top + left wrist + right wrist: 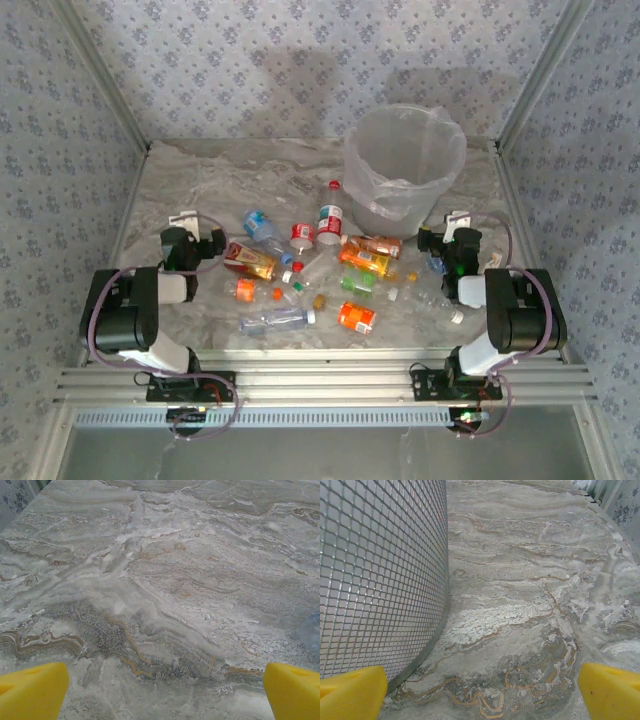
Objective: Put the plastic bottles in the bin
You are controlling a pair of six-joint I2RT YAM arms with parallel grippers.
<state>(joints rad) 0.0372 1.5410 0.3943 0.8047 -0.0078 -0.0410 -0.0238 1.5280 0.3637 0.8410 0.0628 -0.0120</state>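
Several plastic bottles lie scattered on the marble table between the arms: an orange-labelled one (pixel 250 260), a blue one (pixel 262 227), a red-labelled one (pixel 330 222), a green one (pixel 357 282) and a clear one (pixel 275 319) among them. The bin (pixel 405 165) stands upright at the back right, with a clear bag liner. My left gripper (pixel 190 224) (pixel 165 692) is open over bare marble, left of the pile. My right gripper (pixel 455 224) (pixel 482 692) is open beside the bin, whose gridded wall (pixel 375 570) is close on its left.
Loose caps (pixel 334 184) lie among the bottles. A bluish bottle edge (pixel 312 630) shows at the right of the left wrist view. Patterned walls and metal posts enclose the table (pixel 220 170) on three sides. The back left is bare marble.
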